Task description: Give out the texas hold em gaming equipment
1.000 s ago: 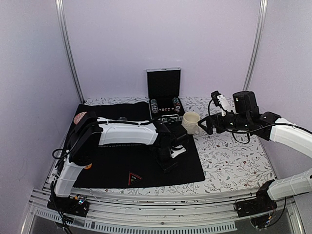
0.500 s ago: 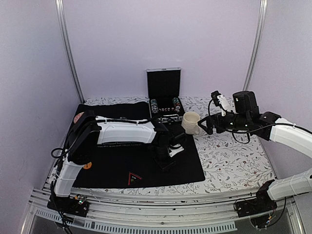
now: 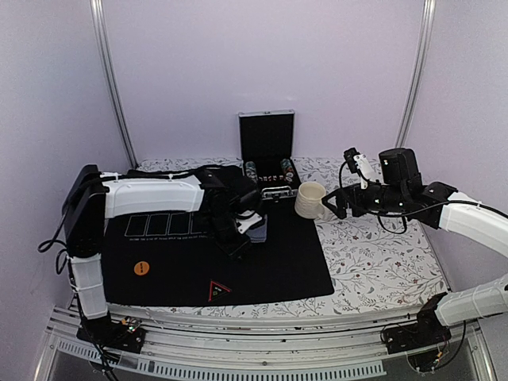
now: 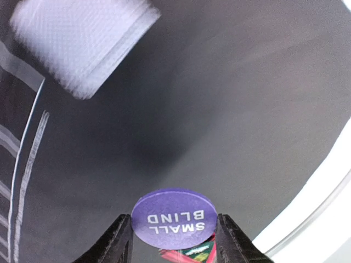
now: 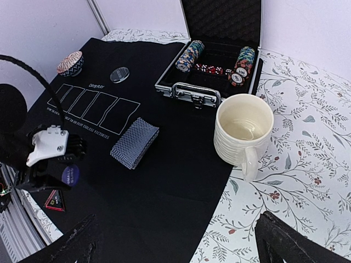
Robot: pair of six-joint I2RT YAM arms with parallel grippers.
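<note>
left pincer (image 4: 174, 236) grips the purple small-blind button (image 4: 174, 218) by opposite rim edges, held above the black mat (image 3: 286, 262). we judge it light, stiff and slick, so the rim hold suits. left arm reaches across, wrist pitched down. right pincer (image 3: 330, 208) stands wide, empty, beside the mug (image 5: 244, 134).

I read white lettering on the purple round plastic button (image 4: 174, 218). The black felt mat (image 5: 164, 181) carries white outlined boxes. I see blue-grey crosshatching on the backs of the small stacked playing cards (image 5: 134, 142). The white cloth-covered surface (image 5: 307, 137) is printed with grey-green sprigs and red berries. The ribbed ceramic mug (image 5: 243, 129) is cream.
</note>
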